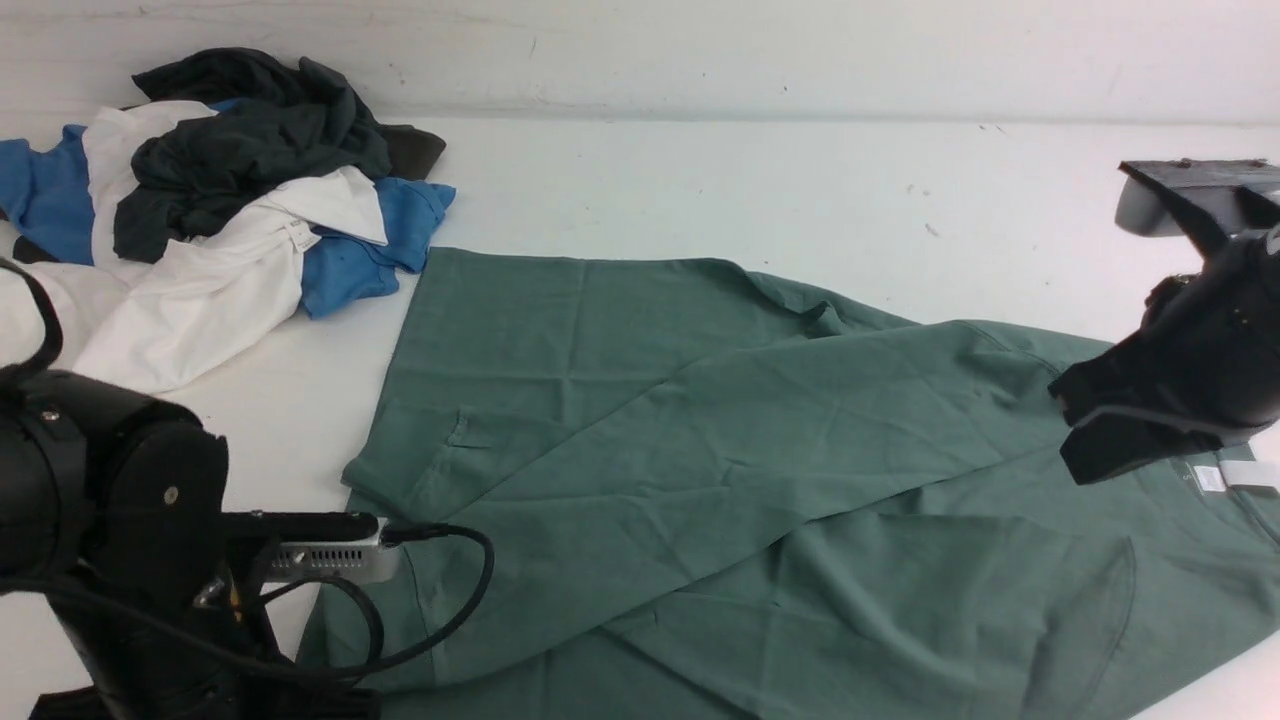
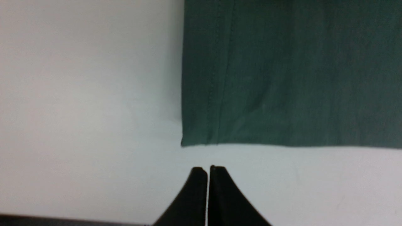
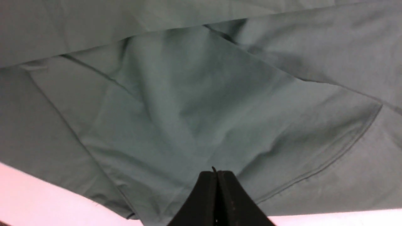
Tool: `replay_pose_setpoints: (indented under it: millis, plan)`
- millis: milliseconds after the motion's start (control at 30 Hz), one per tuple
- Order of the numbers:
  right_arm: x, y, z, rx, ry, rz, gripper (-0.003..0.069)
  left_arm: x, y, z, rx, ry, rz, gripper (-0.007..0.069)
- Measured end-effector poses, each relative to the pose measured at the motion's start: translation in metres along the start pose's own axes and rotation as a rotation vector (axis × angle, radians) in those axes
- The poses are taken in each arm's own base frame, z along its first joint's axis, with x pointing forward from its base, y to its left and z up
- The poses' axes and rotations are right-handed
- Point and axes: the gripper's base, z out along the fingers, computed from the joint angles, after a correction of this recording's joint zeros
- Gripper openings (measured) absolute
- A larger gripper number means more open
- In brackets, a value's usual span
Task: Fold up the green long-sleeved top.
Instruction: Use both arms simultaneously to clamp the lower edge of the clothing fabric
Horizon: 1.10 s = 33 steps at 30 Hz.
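The green long-sleeved top (image 1: 720,440) lies spread on the white table (image 1: 700,180), from the middle to the right edge, with one sleeve folded across the body. Its white neck label (image 1: 1210,478) shows just below my right arm (image 1: 1190,370). In the right wrist view, my right gripper (image 3: 216,172) is shut and hovers over the top's wrinkled fabric (image 3: 194,103), holding nothing. In the left wrist view, my left gripper (image 2: 208,169) is shut and empty over bare table, just off a hemmed corner of the top (image 2: 282,78). In the front view both arms show, the left without its fingers.
A pile of other clothes lies at the back left: a dark charcoal garment (image 1: 250,140), a blue one (image 1: 370,250) and a white one (image 1: 200,290). My grey and black right arm reaches in at the far right. A wall closes off the back.
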Motion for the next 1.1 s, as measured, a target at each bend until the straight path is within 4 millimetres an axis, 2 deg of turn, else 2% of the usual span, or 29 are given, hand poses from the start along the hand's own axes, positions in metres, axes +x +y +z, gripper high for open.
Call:
replay_pose_setpoints:
  millis: [233,400,500,533,567,733,1000,1100]
  plan:
    - [0.004,0.033,-0.003,-0.035,-0.002,-0.118,-0.0015,-0.001,0.001,0.008,0.012,-0.057,-0.002,0.0000]
    - [0.006,0.048,-0.001,-0.047,0.010,-0.174,-0.0015,-0.003,0.002,0.008,0.004,-0.073,0.009,0.0064]
    - [0.006,0.052,0.000,-0.049,0.013,-0.190,-0.0015,-0.004,0.003,0.008,-0.007,-0.095,0.019,0.0185]
    - [0.006,0.052,0.000,-0.049,0.013,-0.190,-0.0015,-0.005,0.003,0.008,-0.010,-0.097,0.020,0.0193]
    - [0.006,0.052,0.000,-0.049,0.013,-0.191,-0.0015,-0.005,0.004,0.009,-0.012,-0.113,0.023,0.0262]
    - [0.007,0.052,0.000,-0.049,0.013,-0.191,-0.0015,-0.002,0.007,0.019,-0.014,-0.132,0.025,0.0379]
    - [0.007,0.052,0.000,-0.049,0.014,-0.190,-0.0015,0.000,0.009,0.031,-0.015,-0.123,-0.021,0.0395]
    - [0.007,0.052,0.000,-0.049,0.014,-0.190,-0.0014,-0.003,0.006,0.036,-0.014,-0.093,-0.041,0.0371]
